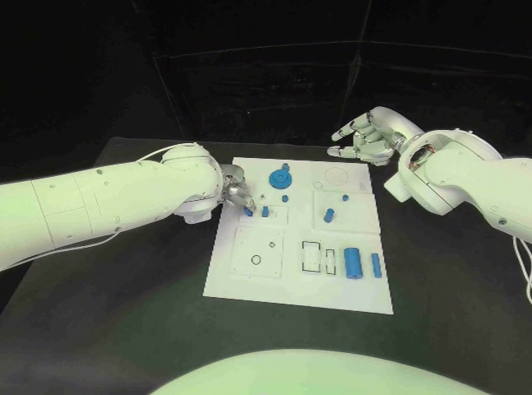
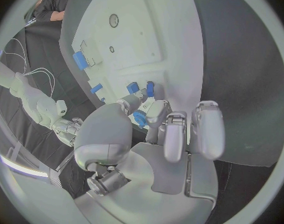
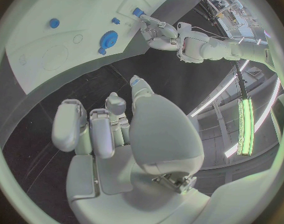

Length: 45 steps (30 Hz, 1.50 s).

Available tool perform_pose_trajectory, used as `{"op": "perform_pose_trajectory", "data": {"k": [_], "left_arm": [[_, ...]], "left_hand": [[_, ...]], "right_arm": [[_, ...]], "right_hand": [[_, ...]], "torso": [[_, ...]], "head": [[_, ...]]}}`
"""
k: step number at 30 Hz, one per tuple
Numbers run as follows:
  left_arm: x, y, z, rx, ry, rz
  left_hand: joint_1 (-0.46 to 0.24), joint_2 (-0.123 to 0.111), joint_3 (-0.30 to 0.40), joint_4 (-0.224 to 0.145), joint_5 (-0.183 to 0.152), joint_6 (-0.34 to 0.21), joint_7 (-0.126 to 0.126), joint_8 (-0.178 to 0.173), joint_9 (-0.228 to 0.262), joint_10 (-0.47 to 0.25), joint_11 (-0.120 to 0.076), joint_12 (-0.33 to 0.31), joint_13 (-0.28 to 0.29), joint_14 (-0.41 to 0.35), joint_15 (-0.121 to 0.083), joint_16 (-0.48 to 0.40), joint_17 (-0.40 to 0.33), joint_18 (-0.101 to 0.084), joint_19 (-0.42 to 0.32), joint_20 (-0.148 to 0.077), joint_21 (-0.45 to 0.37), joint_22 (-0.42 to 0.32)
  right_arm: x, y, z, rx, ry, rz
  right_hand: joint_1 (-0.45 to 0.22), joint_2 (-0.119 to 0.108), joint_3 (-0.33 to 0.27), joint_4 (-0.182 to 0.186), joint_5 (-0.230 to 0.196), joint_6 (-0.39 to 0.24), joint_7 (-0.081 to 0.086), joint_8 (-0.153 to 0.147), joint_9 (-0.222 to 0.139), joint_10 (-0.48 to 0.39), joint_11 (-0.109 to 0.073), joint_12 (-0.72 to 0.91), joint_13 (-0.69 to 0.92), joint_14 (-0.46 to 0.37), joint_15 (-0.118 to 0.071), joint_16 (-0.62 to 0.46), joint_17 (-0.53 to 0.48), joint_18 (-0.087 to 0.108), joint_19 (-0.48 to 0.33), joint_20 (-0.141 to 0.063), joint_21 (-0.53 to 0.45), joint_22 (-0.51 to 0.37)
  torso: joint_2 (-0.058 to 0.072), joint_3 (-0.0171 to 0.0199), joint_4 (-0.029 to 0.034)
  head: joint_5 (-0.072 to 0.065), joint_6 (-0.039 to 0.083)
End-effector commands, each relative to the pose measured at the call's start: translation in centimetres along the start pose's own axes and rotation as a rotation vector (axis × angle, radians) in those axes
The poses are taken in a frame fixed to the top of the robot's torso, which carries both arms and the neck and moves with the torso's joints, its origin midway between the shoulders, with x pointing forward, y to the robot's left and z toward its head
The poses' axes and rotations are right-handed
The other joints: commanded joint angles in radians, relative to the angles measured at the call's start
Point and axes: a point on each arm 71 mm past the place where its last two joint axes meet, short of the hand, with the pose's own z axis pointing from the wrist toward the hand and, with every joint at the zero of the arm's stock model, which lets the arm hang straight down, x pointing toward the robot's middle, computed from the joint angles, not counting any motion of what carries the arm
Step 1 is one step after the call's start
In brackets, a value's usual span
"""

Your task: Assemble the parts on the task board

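I see my left hand (image 1: 233, 191) at the board's (image 1: 254, 280) 9 o'clock edge, its fingertips pinching a small blue peg (image 1: 249, 211) down on the white plate, with a second peg (image 1: 265, 211) standing just beside it. My right hand (image 1: 370, 136) hangs off the board's 1 o'clock corner above the black table (image 1: 123, 304), fingers partly curled and holding nothing. Elsewhere on the board a blue gear (image 1: 281, 177) sits toward 12 o'clock, and a blue cylinder (image 1: 352, 263) lies toward 4 o'clock.
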Motion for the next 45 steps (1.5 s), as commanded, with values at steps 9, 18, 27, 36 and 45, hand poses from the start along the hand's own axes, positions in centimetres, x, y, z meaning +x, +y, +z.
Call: {"op": "perform_pose_trajectory", "data": {"k": [9, 18, 27, 36, 45], "left_arm": [[0.4, 0.1, 0.4, -0.028, 0.030, 0.024], [0.3, 0.2, 0.5, -0.035, 0.023, 0.020], [0.1, 0.4, 0.5, -0.043, 0.009, 0.010], [-0.3, 0.5, 0.4, -0.022, -0.046, -0.030], [-1.2, 0.6, -0.1, 0.080, -0.163, -0.229]], "left_hand": [[-0.026, -0.006, -0.058, 0.027, -0.002, 0.017, -0.008, 0.015, -0.004, 0.014, -0.006, 0.024, 0.022, 0.108, -0.011, 0.003, 0.263, 0.003, 0.033, -0.011, 0.013, 0.072], [-0.042, -0.011, -0.121, 0.054, -0.003, 0.026, -0.011, 0.019, -0.009, 0.019, -0.009, 0.034, 0.033, 0.108, -0.013, 0.003, 0.263, 0.002, 0.035, -0.013, 0.016, 0.077], [-0.075, -0.029, -0.269, 0.110, -0.017, 0.036, -0.010, 0.022, -0.019, 0.022, -0.008, 0.040, 0.041, 0.108, -0.013, 0.003, 0.263, 0.001, 0.037, -0.014, 0.019, 0.084], [-0.088, -0.037, -0.415, 0.168, -0.043, 0.036, -0.014, 0.024, -0.026, 0.021, -0.011, 0.039, 0.042, 0.108, -0.017, 0.003, 0.263, 0.001, 0.038, -0.018, 0.017, 0.085], [-0.002, 0.012, -0.517, 0.203, -0.040, -0.068, 0.030, -0.005, -0.055, -0.223, 0.028, -0.268, -0.294, 0.087, 0.014, -0.038, 0.210, 0.056, -0.069, 0.007, -0.238, -0.145]], "right_arm": [[0.0, 0.2, 0.1, -0.008, 0.005, 0.001], [0.0, 0.2, 0.1, -0.008, 0.004, 0.001], [0.0, 0.2, 0.1, -0.008, 0.003, 0.002], [0.0, 0.2, 0.1, -0.008, 0.003, 0.003], [0.0, 0.1, 0.1, -0.008, 0.002, 0.003]], "right_hand": [[-0.001, 0.008, -0.004, 0.000, 0.005, 0.009, 0.001, 0.004, 0.000, -0.003, -0.003, 0.004, 0.001, 0.064, -0.007, -0.007, 0.072, -0.002, -0.005, -0.004, -0.006, -0.002], [-0.001, 0.008, -0.004, 0.000, 0.005, 0.009, 0.001, 0.004, 0.000, -0.003, -0.003, 0.004, 0.001, 0.064, -0.007, -0.007, 0.072, -0.002, -0.005, -0.004, -0.006, -0.002], [-0.002, 0.008, -0.005, 0.001, 0.005, 0.009, 0.001, 0.004, 0.000, -0.005, -0.003, 0.001, -0.002, 0.063, -0.008, -0.008, 0.071, -0.002, -0.006, -0.005, -0.007, -0.003], [-0.003, 0.008, -0.006, 0.002, 0.004, 0.009, 0.001, 0.004, 0.000, -0.006, -0.003, 0.001, -0.002, 0.063, -0.007, -0.008, 0.070, -0.002, -0.006, -0.005, -0.007, -0.004], [-0.005, 0.008, -0.008, 0.004, 0.004, 0.009, 0.002, 0.004, 0.000, -0.007, -0.003, 0.000, -0.004, 0.063, -0.007, -0.010, 0.068, -0.002, -0.007, -0.005, -0.008, -0.006]], "torso": [[0.000, -0.0006, 0.0004], [0.000, -0.0003, 0.0001], [0.000, -0.0004, 0.0001], [0.000, -0.0009, 0.0004], [0.000, -0.0019, 0.0011]], "head": [[-0.003, -0.003], [-0.003, -0.004], [-0.004, -0.004], [-0.007, -0.003], [-0.013, -0.003]]}}
